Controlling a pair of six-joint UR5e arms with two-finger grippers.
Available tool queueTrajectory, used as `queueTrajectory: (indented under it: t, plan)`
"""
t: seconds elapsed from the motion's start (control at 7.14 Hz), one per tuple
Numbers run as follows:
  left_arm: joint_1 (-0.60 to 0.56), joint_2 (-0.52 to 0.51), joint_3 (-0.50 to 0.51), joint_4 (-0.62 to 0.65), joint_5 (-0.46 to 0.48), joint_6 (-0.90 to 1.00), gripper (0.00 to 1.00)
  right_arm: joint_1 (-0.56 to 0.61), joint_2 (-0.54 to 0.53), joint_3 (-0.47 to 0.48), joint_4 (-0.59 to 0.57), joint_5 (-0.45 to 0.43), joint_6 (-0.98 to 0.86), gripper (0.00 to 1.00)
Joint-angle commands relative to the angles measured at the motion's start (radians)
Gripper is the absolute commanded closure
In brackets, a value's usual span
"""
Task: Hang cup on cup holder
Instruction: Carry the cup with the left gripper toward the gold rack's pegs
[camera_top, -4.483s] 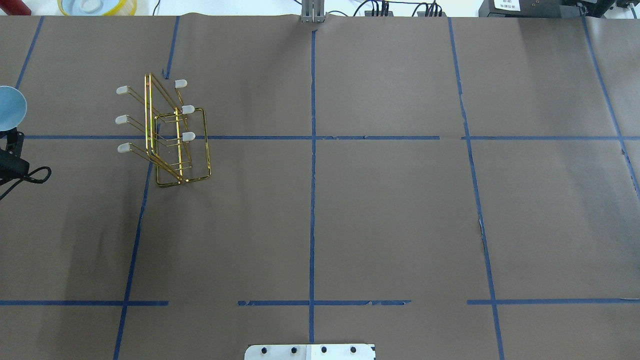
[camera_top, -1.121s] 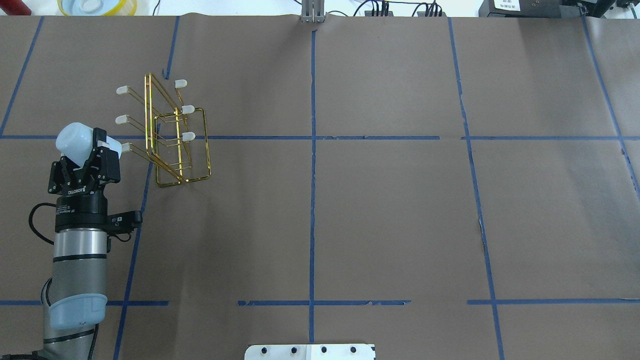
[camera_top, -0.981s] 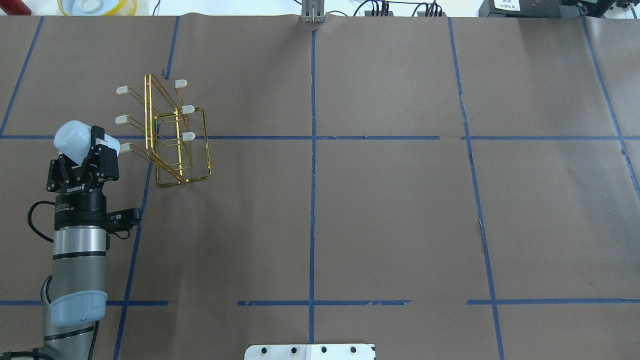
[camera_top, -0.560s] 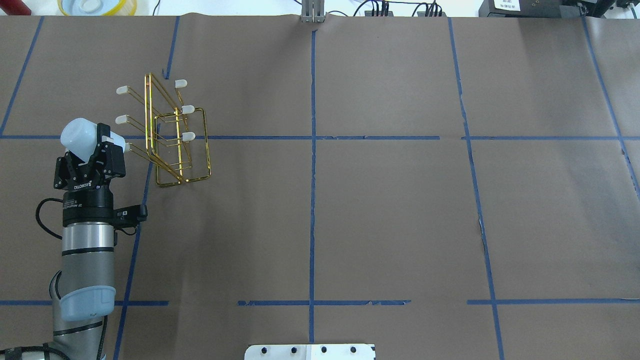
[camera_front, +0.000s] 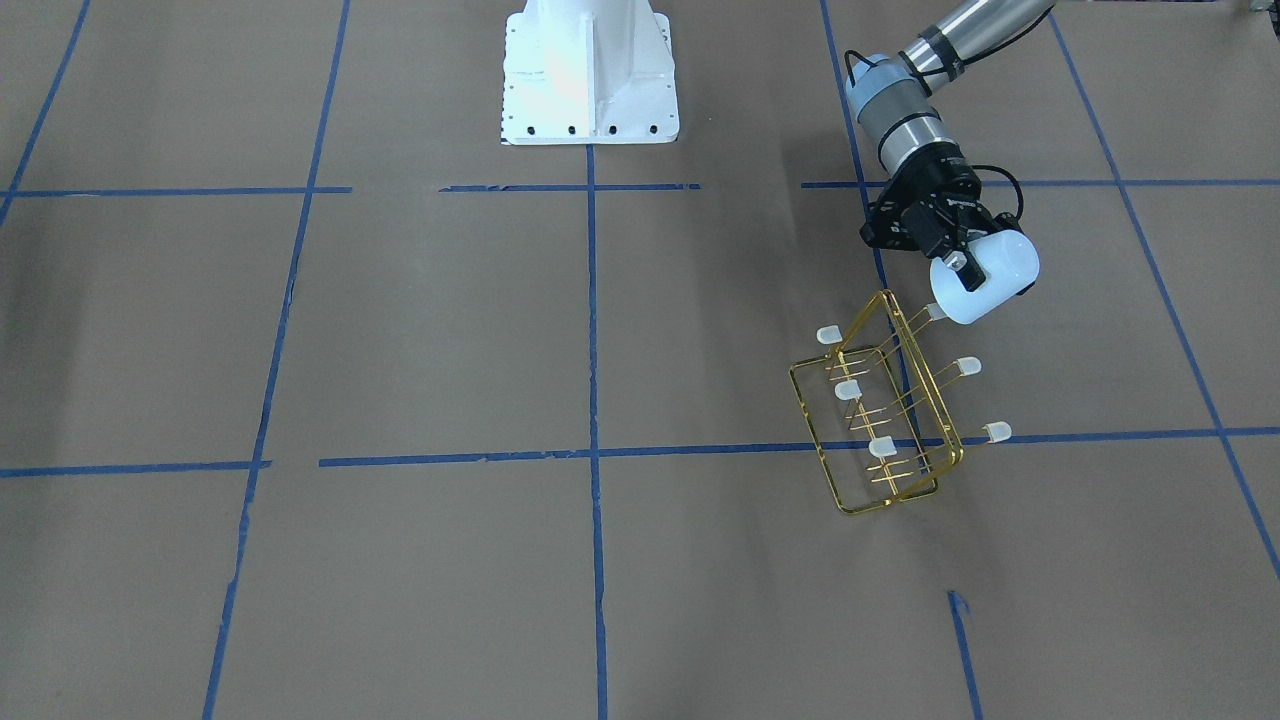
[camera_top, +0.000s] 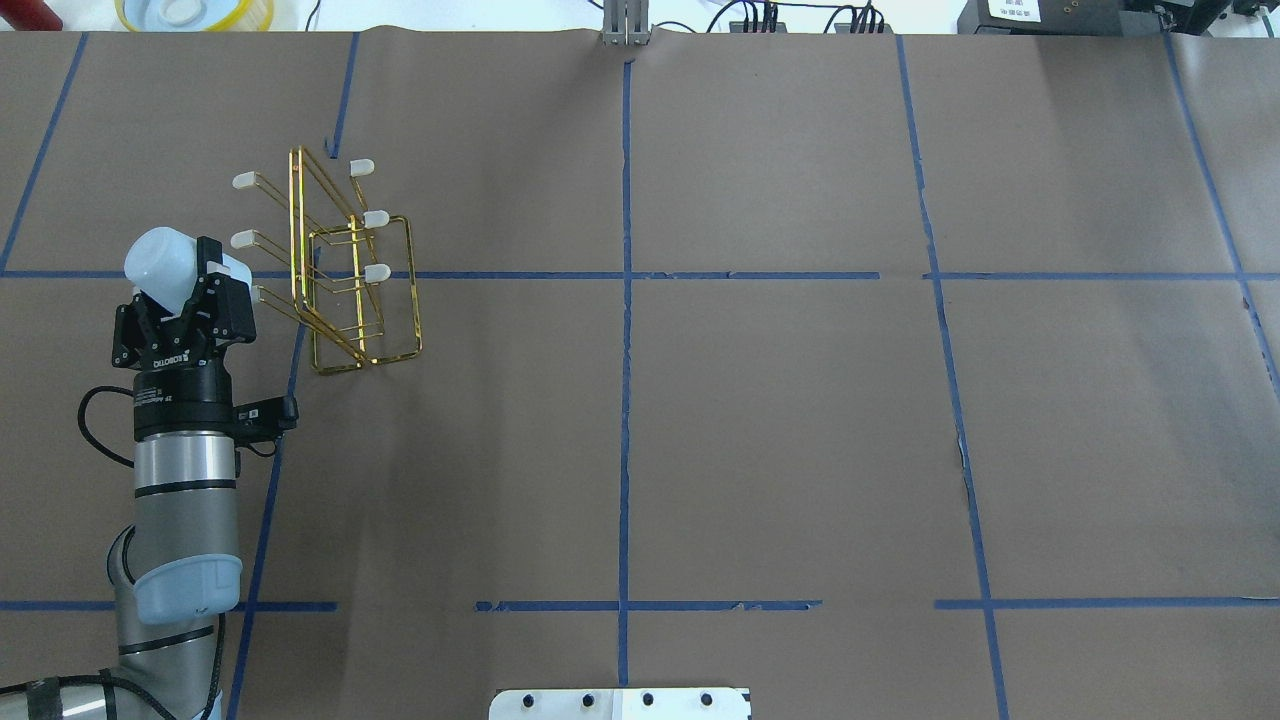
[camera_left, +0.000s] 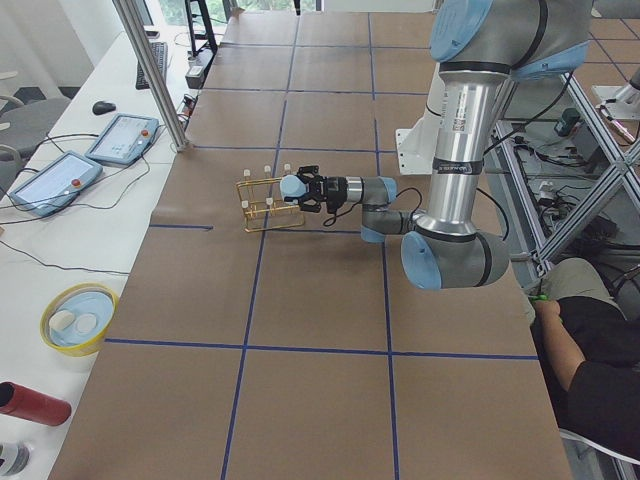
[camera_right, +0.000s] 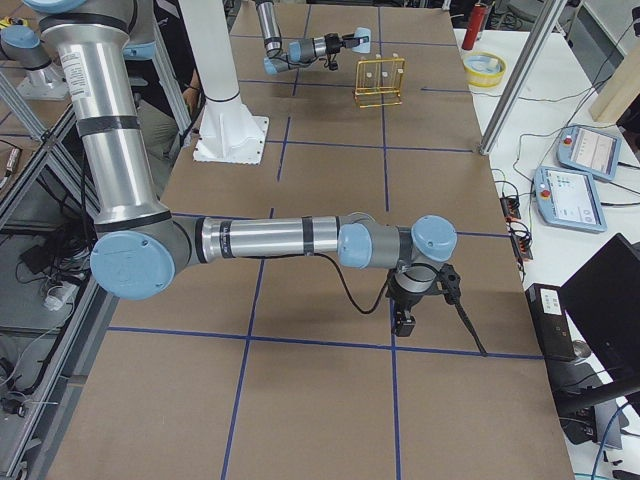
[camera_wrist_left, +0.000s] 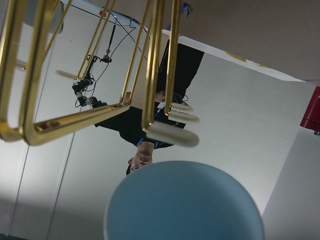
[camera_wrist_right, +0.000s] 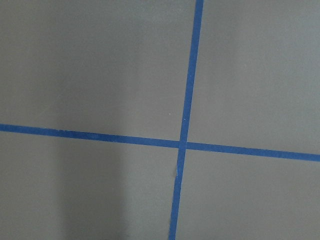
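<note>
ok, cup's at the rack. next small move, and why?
Likely a short push of the left end effector toward the rack, along the nearest prong. The cup, clamped sideways, has its mouth at that prong's cap; the cap doesn't look seated inside yet.

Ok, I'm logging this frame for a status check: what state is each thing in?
Gold wire cup holder: upright on the table, prongs bare.
Pale-blue plastic cup: gripped, off the table, tipped sideways, mouth toward the holder, not hung.
Left fingers: shut on the cup.
Right fingers: open or shut, cannot tell.
</note>
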Motion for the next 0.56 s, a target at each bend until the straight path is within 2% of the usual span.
queueTrajectory:
  t: [0.0, 0.42]
  plan:
    - [-0.001, -0.028, 0.042, -0.003, 0.001, 0.0, 1.0, 0.0, 0.0, 0.0, 0.0, 0.0, 0.0, 0.0]
    - [0.0, -0.049, 0.076, -0.004, 0.003, 0.0, 1.0, 0.0, 0.0, 0.0, 0.0, 0.0, 0.0, 0.0]
